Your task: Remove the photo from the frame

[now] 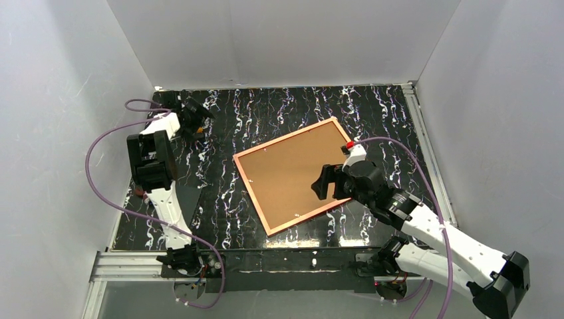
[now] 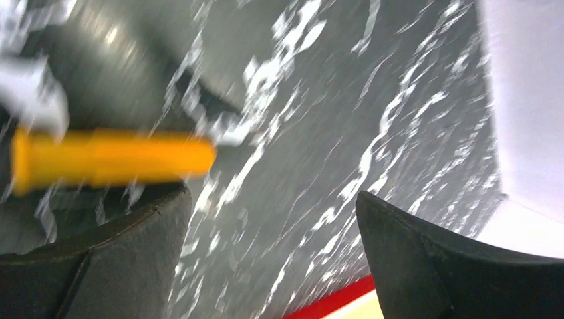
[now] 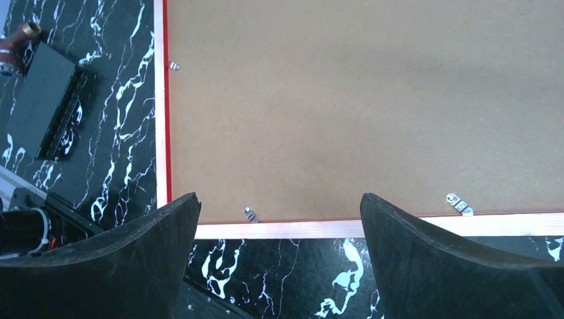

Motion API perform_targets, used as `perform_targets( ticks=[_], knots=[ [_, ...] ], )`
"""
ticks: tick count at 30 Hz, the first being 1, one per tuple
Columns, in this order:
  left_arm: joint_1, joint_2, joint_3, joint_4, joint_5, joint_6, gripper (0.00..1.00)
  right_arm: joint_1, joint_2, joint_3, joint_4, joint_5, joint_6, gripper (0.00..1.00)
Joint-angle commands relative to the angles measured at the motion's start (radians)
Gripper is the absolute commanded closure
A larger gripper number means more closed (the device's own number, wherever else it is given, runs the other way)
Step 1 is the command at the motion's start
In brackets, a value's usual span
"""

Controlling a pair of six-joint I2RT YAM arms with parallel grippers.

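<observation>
The frame (image 1: 282,138) lies face down, turned at an angle, in the middle of the black marbled table; its rim looks orange-pink. The photo sits inside it with only its brown board back (image 1: 289,174) showing; the print side is hidden. My right gripper (image 1: 330,183) is open and empty above the frame's right edge. In the right wrist view its jaws (image 3: 279,206) straddle the rim (image 3: 279,230), with the brown back (image 3: 359,100) beyond and small metal tabs (image 3: 250,214) along the edge. My left gripper (image 1: 199,121) is open and empty at the far left, away from the frame.
White walls (image 1: 279,40) close in the table on three sides. A dark box lies near the left arm. The box (image 3: 46,100) sits left of the frame. The left wrist view is blurred, with an orange bar (image 2: 113,158) and a red strip (image 2: 332,302).
</observation>
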Motion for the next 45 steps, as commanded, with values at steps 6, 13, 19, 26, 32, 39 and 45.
perform_targets(
  ticks=[6, 13, 19, 26, 32, 39, 45],
  knots=[
    [0.046, 0.099, 0.008, 0.398, 0.229, -0.089, 0.14, -0.073, 0.018, 0.012, 0.030, -0.063, -0.047, 0.02],
    [0.074, 0.120, 0.065, 0.410, 0.305, -0.110, 0.13, -0.077, 0.096, 0.037, 0.049, -0.121, -0.032, 0.04],
    [0.082, 0.047, 0.211, -0.040, 0.178, 0.224, 0.08, -0.077, 0.102, 0.027, 0.054, -0.130, -0.025, 0.05],
    [0.097, 0.006, 0.268, -0.269, -0.058, 0.547, 0.02, -0.077, 0.114, 0.017, 0.063, -0.161, -0.020, 0.04],
    [0.152, 0.068, 0.290, -0.189, -0.104, 0.515, 0.02, -0.078, 0.146, 0.027, 0.072, -0.179, -0.019, 0.05],
    [0.167, 0.215, 0.478, -0.309, -0.100, 0.450, 0.02, -0.079, 0.177, 0.037, 0.083, -0.187, -0.012, 0.05],
    [0.183, 0.294, 0.572, -0.460, -0.100, 0.312, 0.02, -0.080, 0.166, 0.046, 0.077, -0.199, -0.005, 0.06]
  ],
)
